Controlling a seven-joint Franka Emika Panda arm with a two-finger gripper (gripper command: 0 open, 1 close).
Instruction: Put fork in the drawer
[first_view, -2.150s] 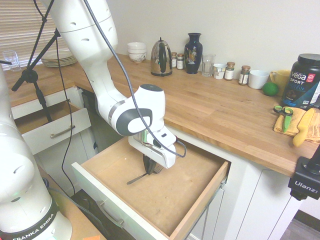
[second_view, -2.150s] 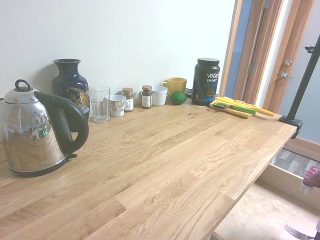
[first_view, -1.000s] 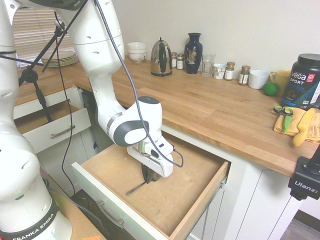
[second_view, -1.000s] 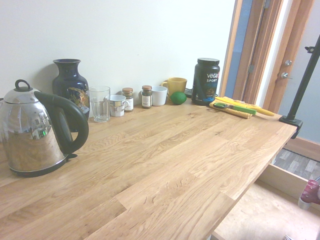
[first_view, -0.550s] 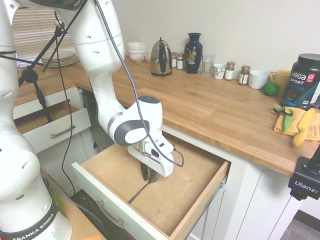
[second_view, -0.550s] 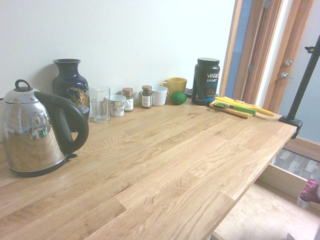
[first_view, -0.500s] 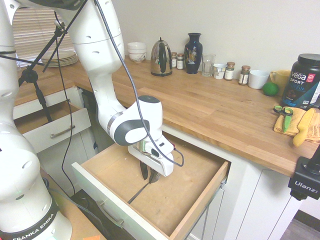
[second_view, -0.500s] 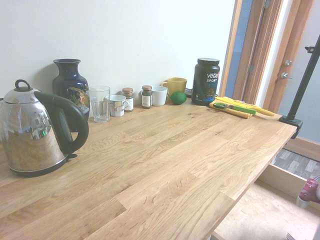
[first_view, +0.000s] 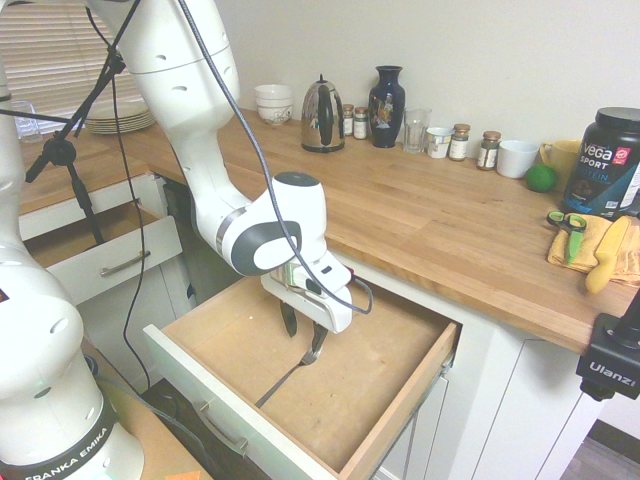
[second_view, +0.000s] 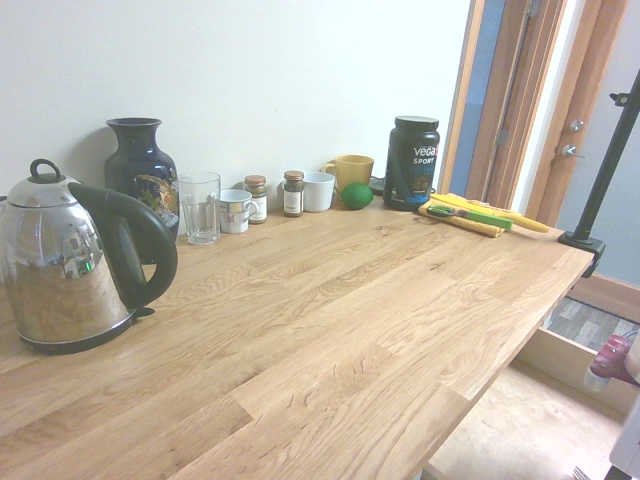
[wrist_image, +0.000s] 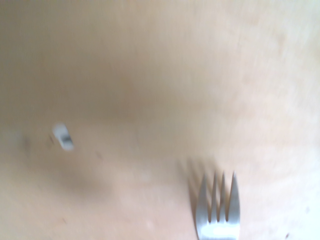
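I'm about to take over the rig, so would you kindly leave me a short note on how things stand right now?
Gripper: the two-finger gripper is open, low inside the drawer, fingers apart and not gripping anything.
Job's things: the slim silver-grey metal fork lies on the light brown wooden bottom of the wide white-fronted drawer, its head close to one fingertip; whether they touch, I cannot tell. The drawer is pulled out.
Done: fork in the drawer and released.
Left: probably just lift the arm clear without catching the fork; the task doesn't ask for the drawer to be closed.
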